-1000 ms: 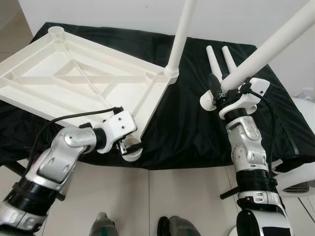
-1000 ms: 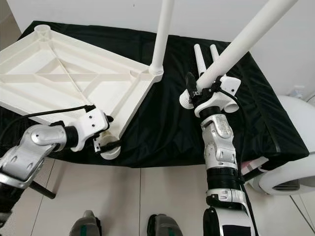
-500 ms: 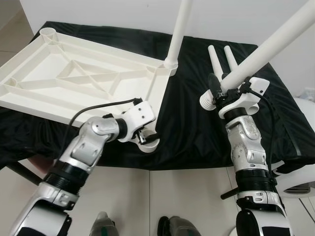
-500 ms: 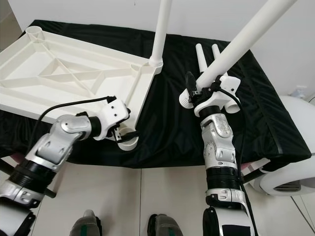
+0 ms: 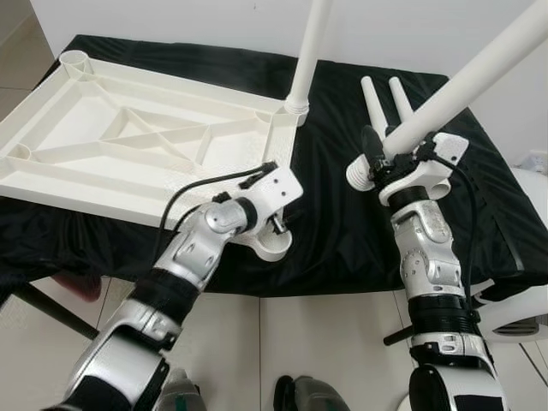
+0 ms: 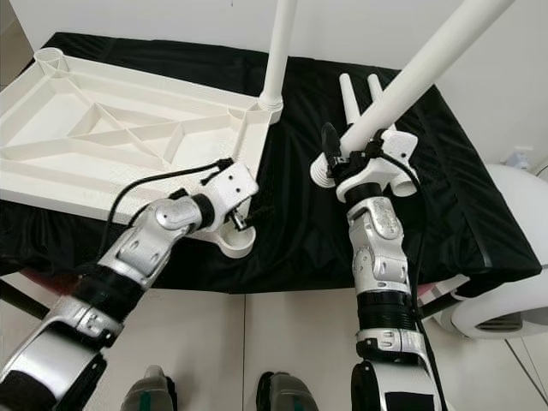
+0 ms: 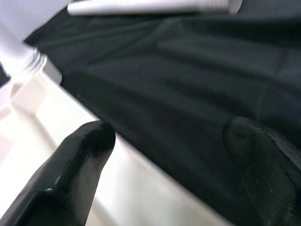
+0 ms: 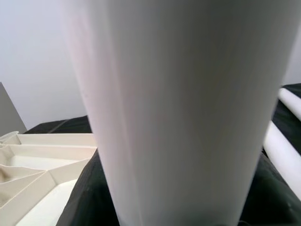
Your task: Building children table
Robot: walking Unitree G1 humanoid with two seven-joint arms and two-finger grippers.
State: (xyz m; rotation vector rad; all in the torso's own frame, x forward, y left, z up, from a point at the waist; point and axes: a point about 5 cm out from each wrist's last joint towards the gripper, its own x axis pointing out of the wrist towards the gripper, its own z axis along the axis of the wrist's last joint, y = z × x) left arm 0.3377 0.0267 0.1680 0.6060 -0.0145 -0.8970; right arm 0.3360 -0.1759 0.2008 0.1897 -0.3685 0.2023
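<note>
**One leg in, one in hand, two waiting**

The white ribbed plastic tabletop (image 5: 128,145) lies upside down on the black cloth-covered surface (image 5: 325,205). I take this tabletop as the landmark. At its far right corner one white tubular leg (image 5: 308,51) already stands upright in its socket. The near right corner socket (image 5: 272,247) is empty and lies short of the surface's front edge.

The left end effector (image 5: 278,224) sits at that near right corner. In the left wrist view its fingers (image 7: 80,155) are spread wide, one over the tabletop's rim and the other over the cloth, gripping nothing.

To the right of the tabletop, the right end effector (image 5: 383,158) is closed around a second white tubular leg (image 5: 471,81), near its threaded end, with the leg slanting up and away. Two more white legs (image 5: 385,103) lie side by side on the cloth just beyond it, well apart from the tabletop.

By my reading, the build is roughly a quarter done: one leg is fitted, three remain. The likely next step is seating the held leg in the empty near right socket.
</note>
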